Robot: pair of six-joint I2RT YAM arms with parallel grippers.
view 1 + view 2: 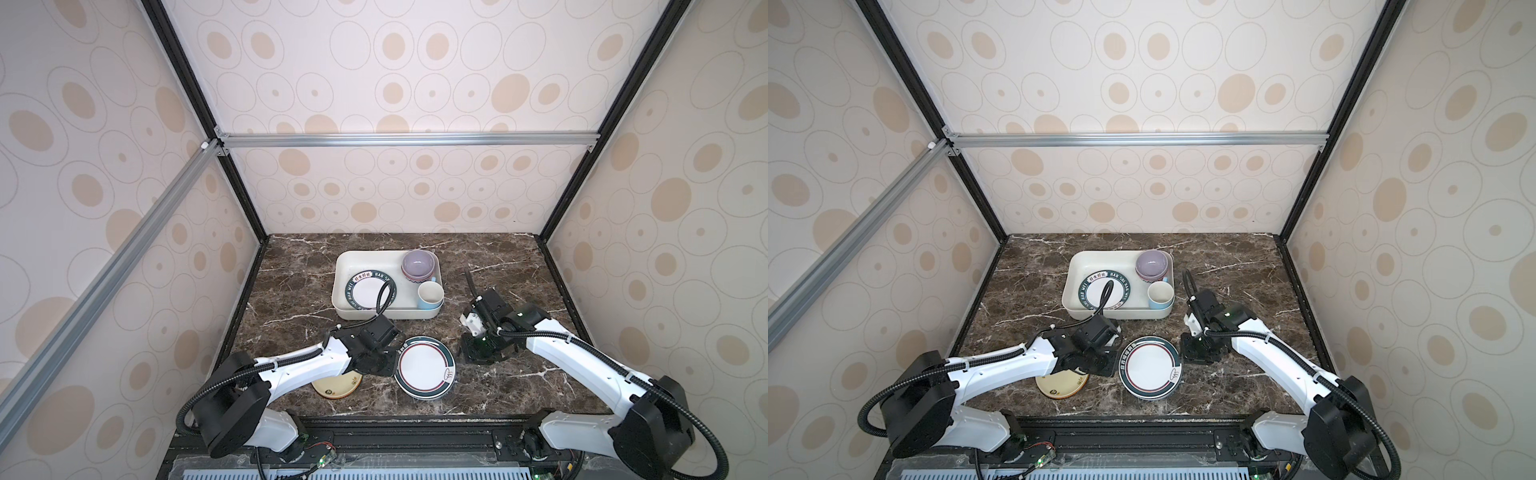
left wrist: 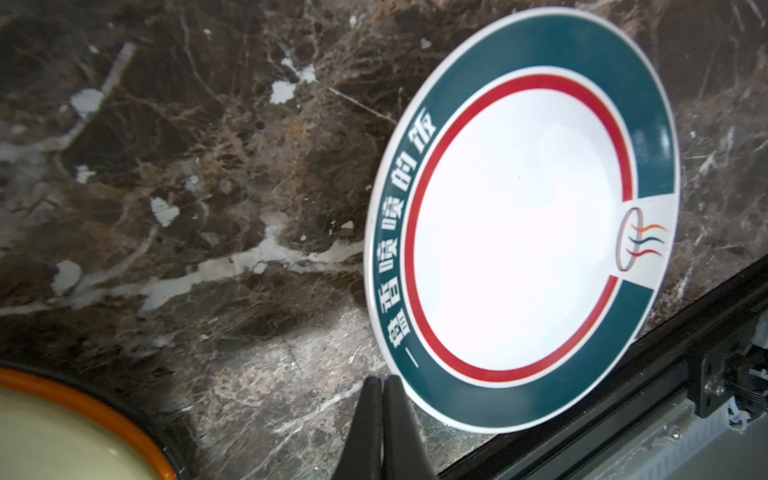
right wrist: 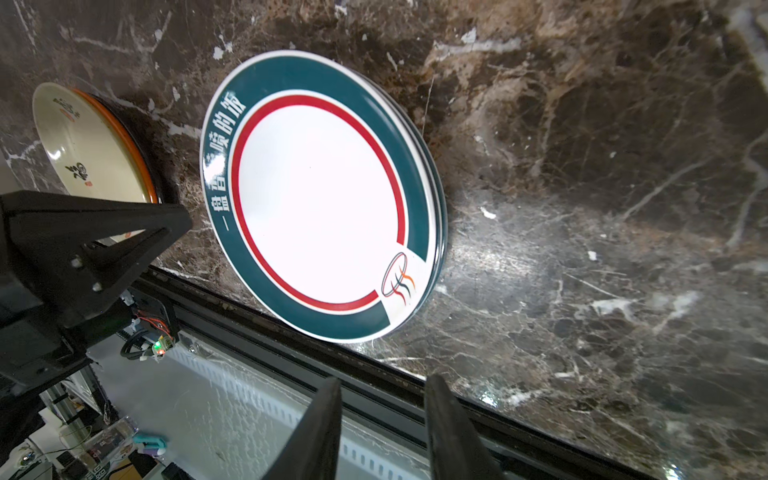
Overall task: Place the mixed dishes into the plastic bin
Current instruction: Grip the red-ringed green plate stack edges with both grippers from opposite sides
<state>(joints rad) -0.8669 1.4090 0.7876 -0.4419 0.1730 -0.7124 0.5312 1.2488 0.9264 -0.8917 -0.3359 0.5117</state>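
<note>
We see a green-rimmed plate (image 1: 424, 368) on the tabletop (image 1: 498, 390), at 6 o'clock from the white plastic bin (image 1: 357, 262). At its 9 o'clock rim the left end effector (image 2: 382, 380) is pinched closed on nothing; at 3 o'clock the right end effector (image 3: 383, 379) gapes partway, empty.

Cream wall panels (image 1: 415, 83) printed with beige ovals and rings fill the upper frame and both sides, joined by black corner posts (image 1: 183, 70) and a silver aluminium crossbar (image 1: 407, 139). Lower centre, a dark brown, white-veined marble tabletop (image 1: 519, 390) lies evenly lit.
</note>
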